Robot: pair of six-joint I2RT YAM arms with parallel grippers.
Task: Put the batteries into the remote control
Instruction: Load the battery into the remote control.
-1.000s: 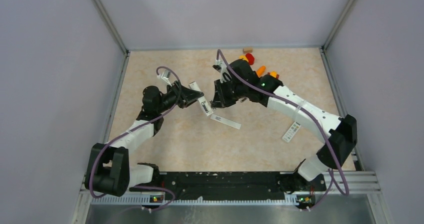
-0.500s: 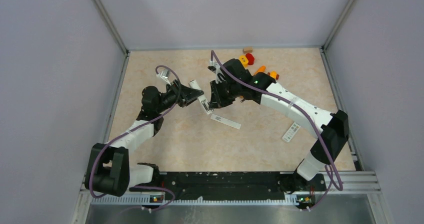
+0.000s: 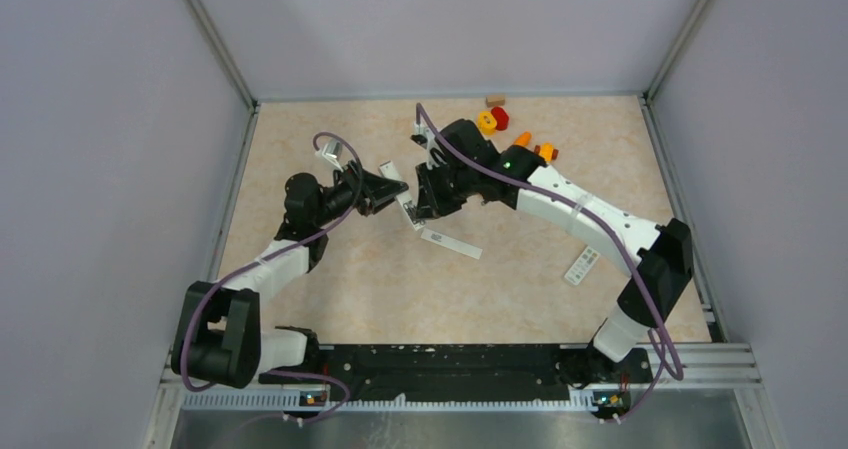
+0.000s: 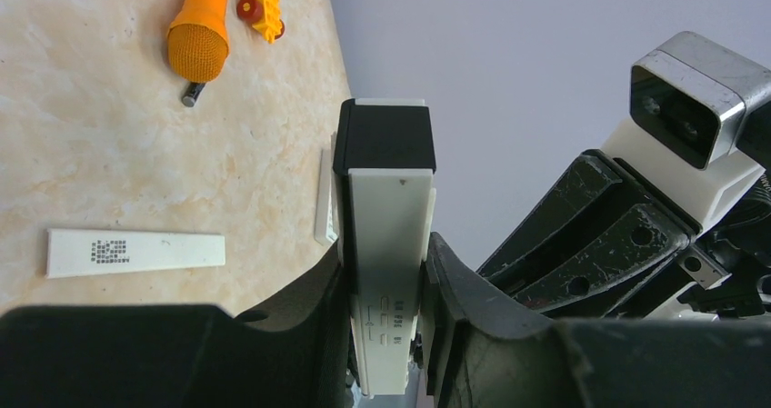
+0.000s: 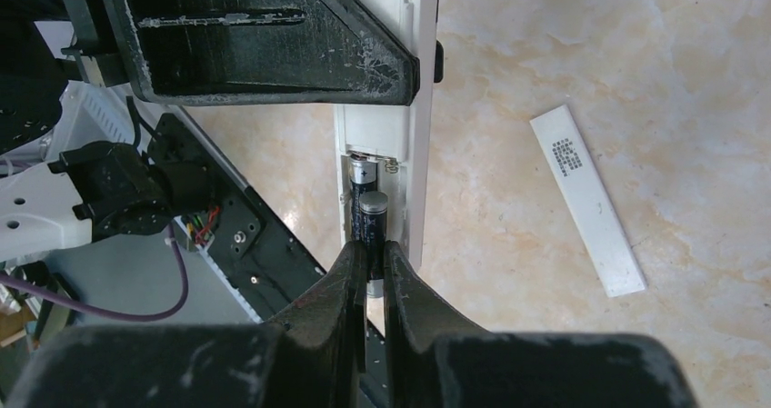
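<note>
Left gripper (image 4: pixel 388 285) clamps the slim white remote control (image 4: pixel 386 199) above mid-table (image 3: pixel 340 279). Right gripper (image 5: pixel 368 267) pinches a battery (image 5: pixel 373 219) at the open compartment beside a seated battery (image 5: pixel 362 174). The cover (image 5: pixel 586 199) lies nearby.

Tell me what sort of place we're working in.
Likely a lab test cell: plain grey walls on aluminium framing box in a marble-patterned tabletop, with small toys at the far edge.

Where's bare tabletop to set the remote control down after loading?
Widest bare patch: near centre, between the white strip, the base rail and the wider remote. The far-left corner is bare too. Crowded: toys at the far edge.
</note>
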